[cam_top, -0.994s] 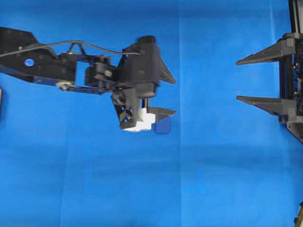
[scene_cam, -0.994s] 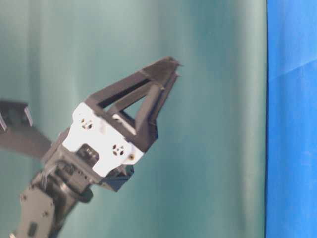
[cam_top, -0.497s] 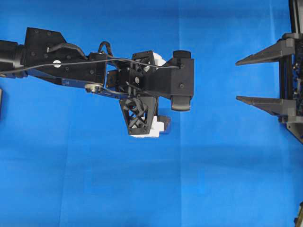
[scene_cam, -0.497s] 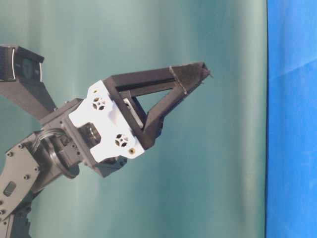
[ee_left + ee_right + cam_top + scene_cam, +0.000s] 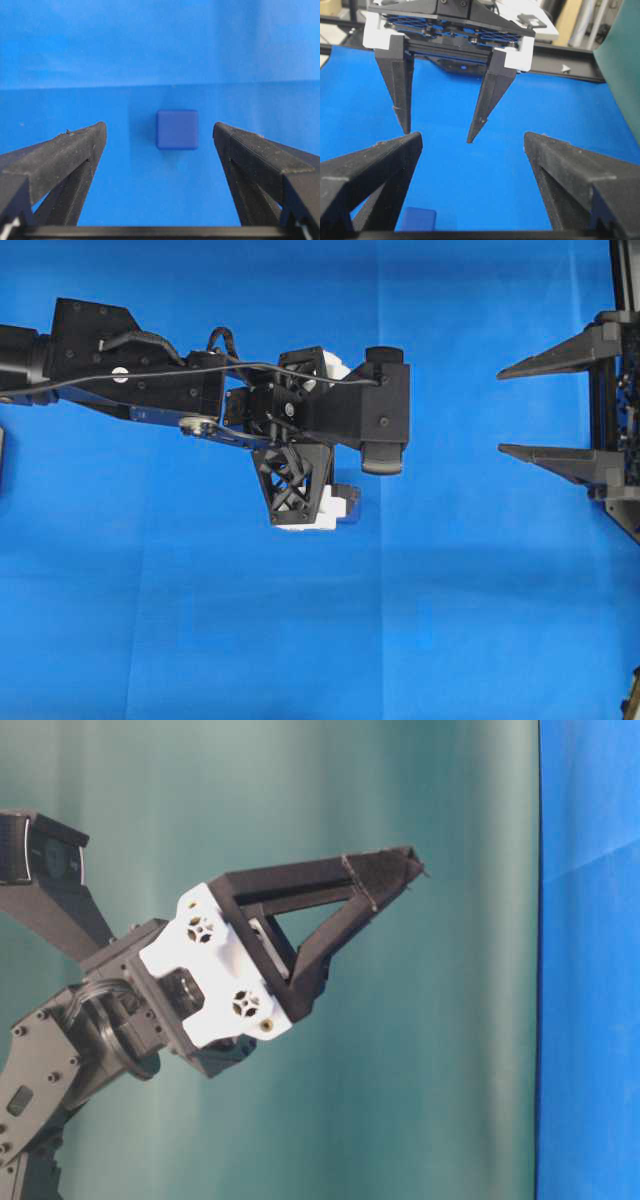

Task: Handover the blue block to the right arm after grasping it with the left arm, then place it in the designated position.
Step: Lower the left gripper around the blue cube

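At the left of the overhead view, the left arm is seen stretched out over the blue cloth, its wrist tipped so that the left gripper points downward. Its fingers are spread wide, with nothing between them but open cloth and the block. In the left wrist view the blue block is framed in the gap between the two fingertips, resting on the cloth, apart from both fingers and untouched. From overhead the block itself is largely hidden beneath the gripper's body, so its place there cannot be told exactly.

Further right, a broad strip of bare cloth is left between the two arms. At the right edge of the overhead view the right gripper is held level, facing the left arm, and its fingers are likewise spread apart and empty. In the right wrist view the left gripper's downward-pointing fingers are seen ahead, and a corner of the block shows at the bottom of the frame.

By this evidence the task is judged to be at its very start: the grasp is lined up but not yet made. Closing on the block, lifting it, the handover and the placing are all left to be done.
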